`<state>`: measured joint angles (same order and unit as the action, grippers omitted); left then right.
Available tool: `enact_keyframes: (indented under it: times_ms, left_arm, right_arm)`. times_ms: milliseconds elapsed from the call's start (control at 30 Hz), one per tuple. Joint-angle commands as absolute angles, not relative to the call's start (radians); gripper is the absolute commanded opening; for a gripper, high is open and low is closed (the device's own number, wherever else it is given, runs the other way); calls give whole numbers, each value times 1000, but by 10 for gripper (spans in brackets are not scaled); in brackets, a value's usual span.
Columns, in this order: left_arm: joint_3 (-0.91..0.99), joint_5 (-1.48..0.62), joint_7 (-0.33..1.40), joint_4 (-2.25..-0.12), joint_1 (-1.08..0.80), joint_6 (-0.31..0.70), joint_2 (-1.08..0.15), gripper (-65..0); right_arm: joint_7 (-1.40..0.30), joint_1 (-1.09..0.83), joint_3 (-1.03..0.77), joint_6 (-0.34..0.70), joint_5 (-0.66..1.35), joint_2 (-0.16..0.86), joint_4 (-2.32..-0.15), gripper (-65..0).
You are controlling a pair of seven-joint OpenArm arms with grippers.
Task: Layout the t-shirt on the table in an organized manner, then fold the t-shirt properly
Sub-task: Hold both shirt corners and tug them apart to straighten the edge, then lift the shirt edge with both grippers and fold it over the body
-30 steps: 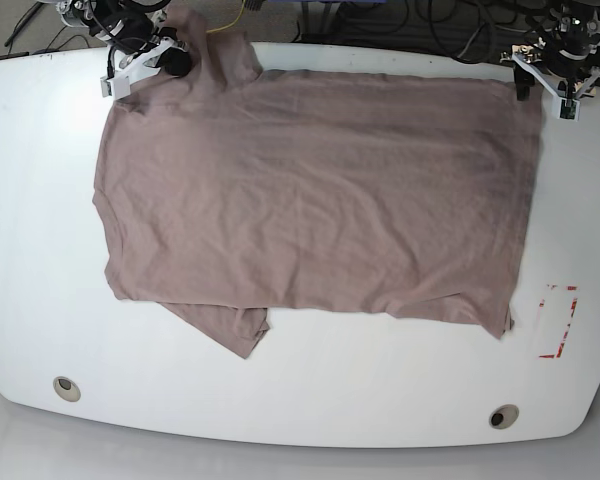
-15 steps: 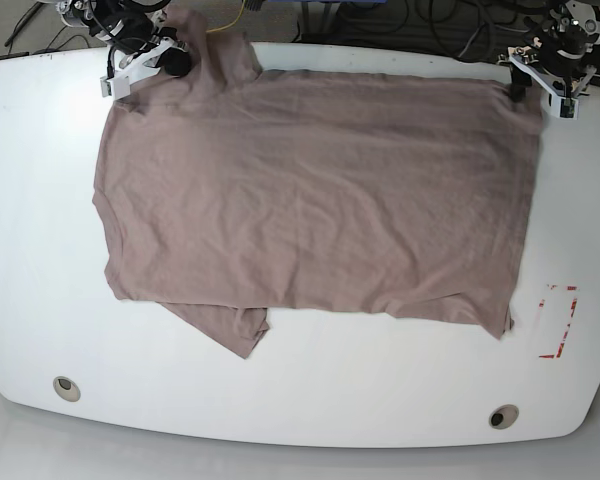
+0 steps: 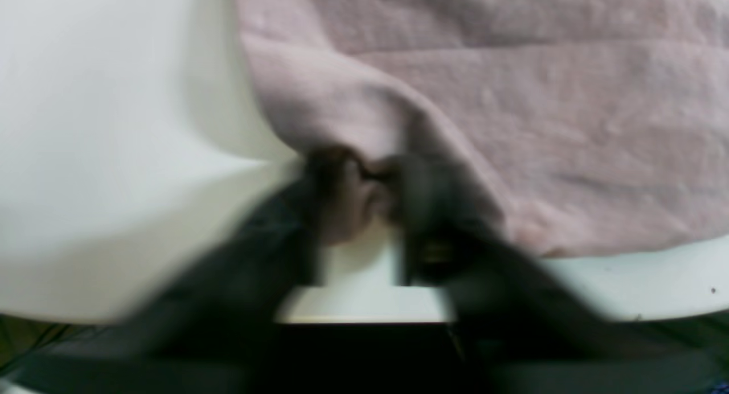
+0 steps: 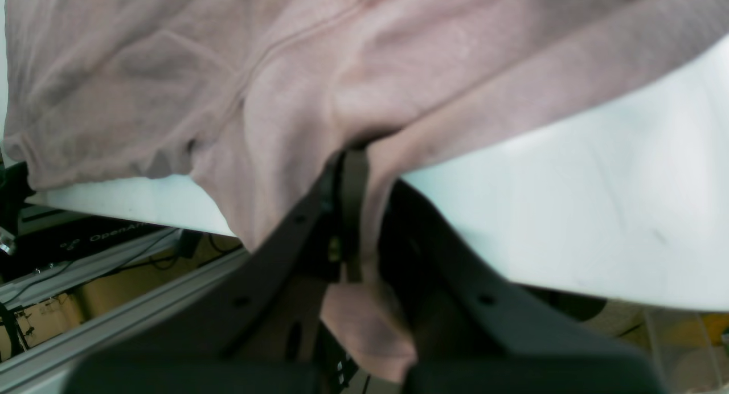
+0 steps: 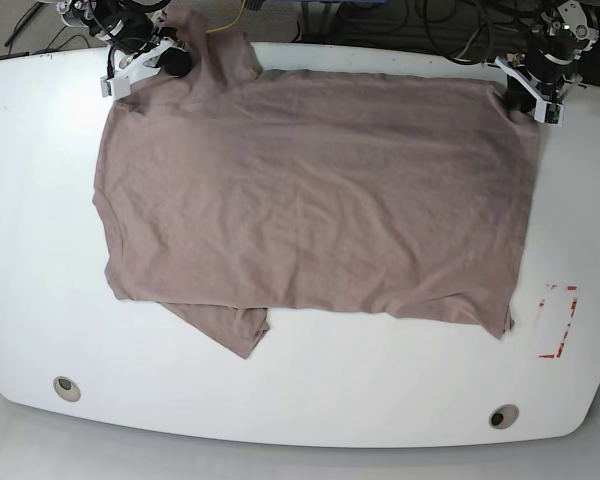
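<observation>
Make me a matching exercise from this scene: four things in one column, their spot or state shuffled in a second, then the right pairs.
Things:
1. t-shirt
2. red tape mark
3. right gripper
4. left gripper

Place or state:
A. pinching the shirt corner at the base view's top right
B. spread out over the table
C. bare tabletop, past the shirt's hem
D. shut on shirt fabric hanging over the table's edge

Pairs: 1-B, 2-C, 3-D, 4-A

Mauve t-shirt point(image 5: 310, 190) (wrinkled) spread flat on table point(image 5: 40, 200).

Plain mauve-brown t-shirt point(image 5: 310, 190), white table point(image 5: 40, 200)
</observation>
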<state>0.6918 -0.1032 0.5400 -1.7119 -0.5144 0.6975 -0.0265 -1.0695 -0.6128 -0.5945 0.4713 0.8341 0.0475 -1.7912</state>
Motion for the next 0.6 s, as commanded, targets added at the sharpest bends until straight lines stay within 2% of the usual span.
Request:
enact_keyframes:
  times_ms: [0,567]
  left_arm:
    - [693,-70,579,-1713,-526,698,-31,-650]
    - [699,-79,576,-1725,-513,698,-36,-650]
  right_arm:
    - [-1069,-621,-599,467,828,58,-1801,-650]
    - [-1070,-621,-599,470,832,58,-1802,-650]
